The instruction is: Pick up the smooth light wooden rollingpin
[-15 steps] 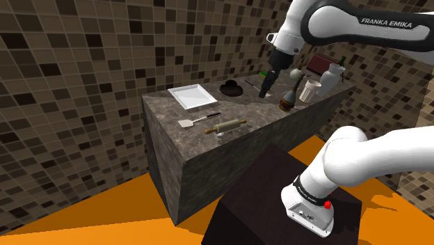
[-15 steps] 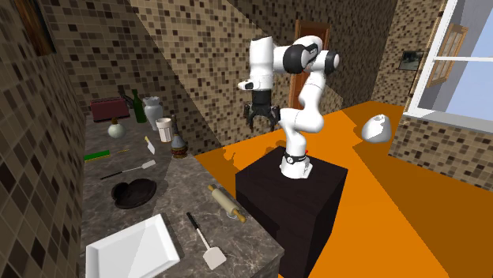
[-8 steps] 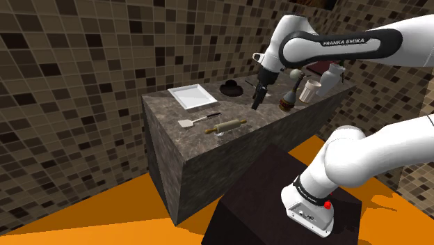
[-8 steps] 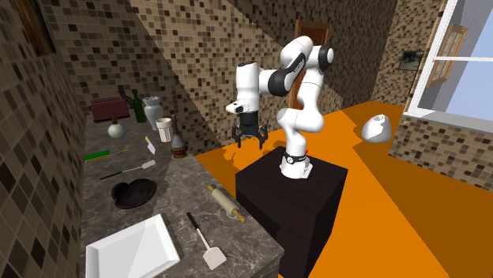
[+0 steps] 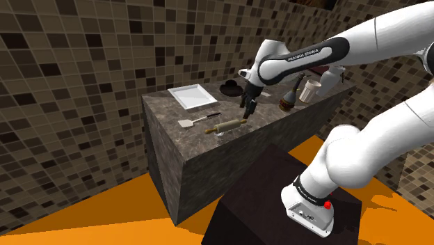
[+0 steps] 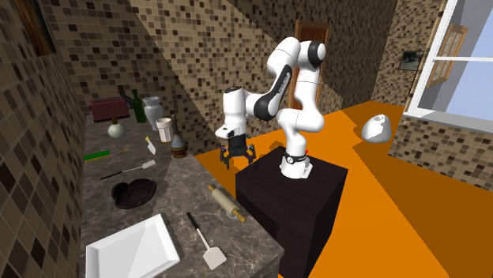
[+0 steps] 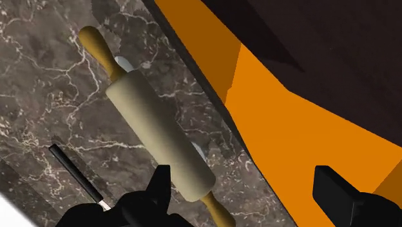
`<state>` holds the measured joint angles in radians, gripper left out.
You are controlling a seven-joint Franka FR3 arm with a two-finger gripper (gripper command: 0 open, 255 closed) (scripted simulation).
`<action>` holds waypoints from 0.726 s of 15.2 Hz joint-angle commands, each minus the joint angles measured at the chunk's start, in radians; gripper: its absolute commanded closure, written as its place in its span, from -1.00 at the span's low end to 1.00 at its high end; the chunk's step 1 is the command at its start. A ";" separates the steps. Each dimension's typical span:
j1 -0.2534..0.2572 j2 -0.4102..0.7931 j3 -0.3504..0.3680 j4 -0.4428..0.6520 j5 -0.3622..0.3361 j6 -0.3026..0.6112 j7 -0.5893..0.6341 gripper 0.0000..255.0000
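The rolling pin (image 5: 226, 126) has a pale barrel and tan handles. It lies flat on the dark marble counter (image 5: 167, 149), close to the counter's front edge. In the second exterior view the rolling pin (image 6: 225, 201) is below my gripper (image 6: 235, 160), which hangs in the air above the counter's edge. From the shoulder view my gripper (image 5: 247, 108) sits just up and right of the pin. In the wrist view the gripper (image 7: 245, 190) is open and holds nothing. The rolling pin (image 7: 158, 142) shows between the fingers, close to the left one.
Beside the pin lie a spatula (image 5: 197, 120) and a white tray (image 5: 193, 96), with a black bowl (image 5: 231, 88) behind. Bottles, a cup and a jug (image 6: 154, 118) crowd the counter's far end. My dark stand (image 6: 292, 189) rises from the orange floor (image 6: 379, 205).
The arm has swung down and along the counter toward the rolling pin, bringing the gripper lower and closer to it. The pin has not moved.
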<state>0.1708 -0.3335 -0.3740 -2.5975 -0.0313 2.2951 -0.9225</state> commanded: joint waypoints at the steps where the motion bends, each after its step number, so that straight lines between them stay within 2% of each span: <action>1: 0.029 0.086 -0.036 0.017 0.029 0.065 -0.113 -1.00; 6: 0.092 0.324 -0.089 0.092 0.189 0.196 -0.424 -1.00; 10: 0.081 0.517 -0.053 0.182 0.355 0.260 -0.686 -1.00; 11: 0.075 0.521 -0.046 0.185 0.357 0.261 -0.690 -1.00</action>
<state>0.2536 0.1531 -0.4306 -2.4282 0.2960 2.5432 -1.5664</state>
